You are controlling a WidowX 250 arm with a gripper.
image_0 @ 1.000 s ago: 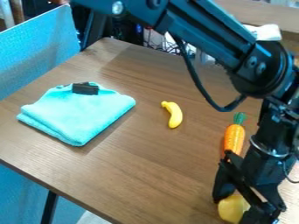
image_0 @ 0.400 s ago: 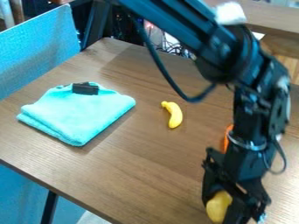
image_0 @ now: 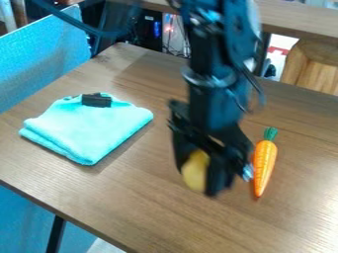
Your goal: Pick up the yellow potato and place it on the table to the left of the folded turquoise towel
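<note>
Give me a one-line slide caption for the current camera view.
Gripper holding a yellow object over a wooden table, between a folded turquoise cloth and a toy carrot.

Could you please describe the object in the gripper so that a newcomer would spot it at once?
On the brown table, find the black gripper between the folded turquoise cloth and the orange carrot. It holds a rounded yellow object. Unlike the long, tapering carrot with its green top, this one is plain yellow and sits between the fingers.
</note>
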